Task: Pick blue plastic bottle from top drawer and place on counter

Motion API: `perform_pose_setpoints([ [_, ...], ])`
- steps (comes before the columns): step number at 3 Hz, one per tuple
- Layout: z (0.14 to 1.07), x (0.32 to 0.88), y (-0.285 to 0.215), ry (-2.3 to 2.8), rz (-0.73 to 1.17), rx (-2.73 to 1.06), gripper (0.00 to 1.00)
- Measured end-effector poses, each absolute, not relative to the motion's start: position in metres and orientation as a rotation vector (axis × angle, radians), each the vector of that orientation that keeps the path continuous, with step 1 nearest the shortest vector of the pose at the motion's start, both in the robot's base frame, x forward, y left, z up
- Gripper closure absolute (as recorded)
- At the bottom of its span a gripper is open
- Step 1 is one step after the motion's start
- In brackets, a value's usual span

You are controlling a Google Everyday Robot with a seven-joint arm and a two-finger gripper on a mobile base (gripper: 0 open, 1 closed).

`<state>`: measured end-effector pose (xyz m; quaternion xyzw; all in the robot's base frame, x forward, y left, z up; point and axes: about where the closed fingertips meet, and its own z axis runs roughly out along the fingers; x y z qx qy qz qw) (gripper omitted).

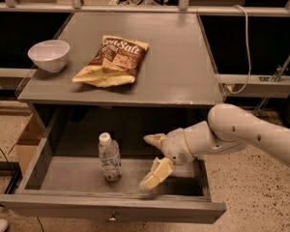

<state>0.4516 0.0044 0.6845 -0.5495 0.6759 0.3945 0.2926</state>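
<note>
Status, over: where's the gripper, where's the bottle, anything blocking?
Gripper open, low in the open top drawer. Blue plastic bottle upright there, beside it, not touched. Nothing between them.

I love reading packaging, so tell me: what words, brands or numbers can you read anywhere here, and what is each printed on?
"Sea Salt": on the chip bag lying on the counter; its smaller print is too blurred to read.
Label of the blue plastic bottle, standing in the top drawer: print too small to read.
On the white bowl and the open pincer, inside the drawer beside the bottle: no writing visible.
</note>
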Motion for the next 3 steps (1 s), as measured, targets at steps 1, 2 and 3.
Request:
perform_pose_setpoints([
  [1, 0.680, 0.456, 0.021, 1.757, 1.077, -1.429, 0.00],
  [2, 0.685, 0.458, 0.035, 1.705, 1.094, -1.417, 0.00],
  [3, 0.685, 0.458, 0.035, 1.705, 1.094, -1.417, 0.00],
])
